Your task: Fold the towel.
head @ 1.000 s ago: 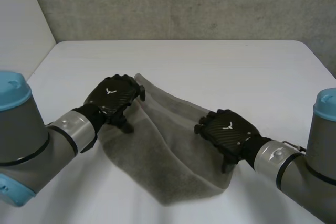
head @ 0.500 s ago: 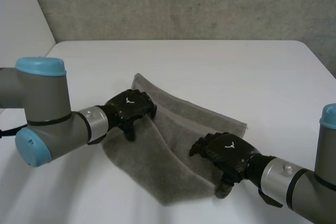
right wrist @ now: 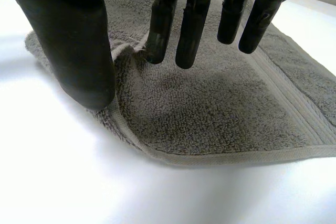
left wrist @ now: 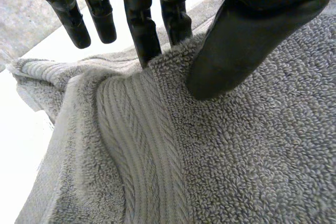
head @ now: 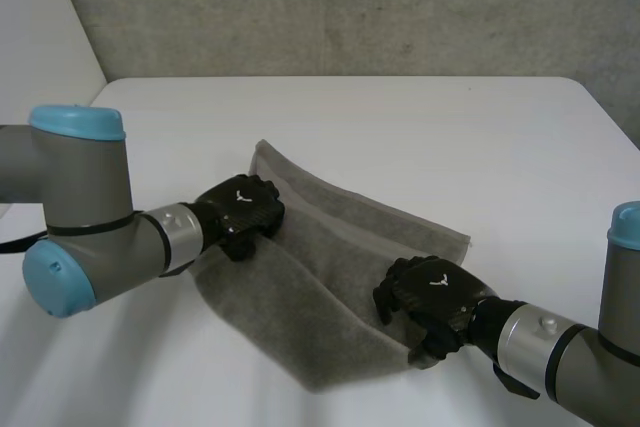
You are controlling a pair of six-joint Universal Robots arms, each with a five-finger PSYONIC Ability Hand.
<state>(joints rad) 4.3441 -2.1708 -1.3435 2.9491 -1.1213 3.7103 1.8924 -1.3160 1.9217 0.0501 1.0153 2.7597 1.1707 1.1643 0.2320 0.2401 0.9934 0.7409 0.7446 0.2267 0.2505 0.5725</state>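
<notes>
Towel — left hand, right hand (pinching).

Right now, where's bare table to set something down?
Free: the far half of the table, between towel and wall, and its right side past the towel. Crowded: near middle, left hand and right hand on the towel.

White table before a grey concrete wall

Grey arms are capped in light blue; the left robot hand and right robot hand are finished in black and marked in white.
</notes>
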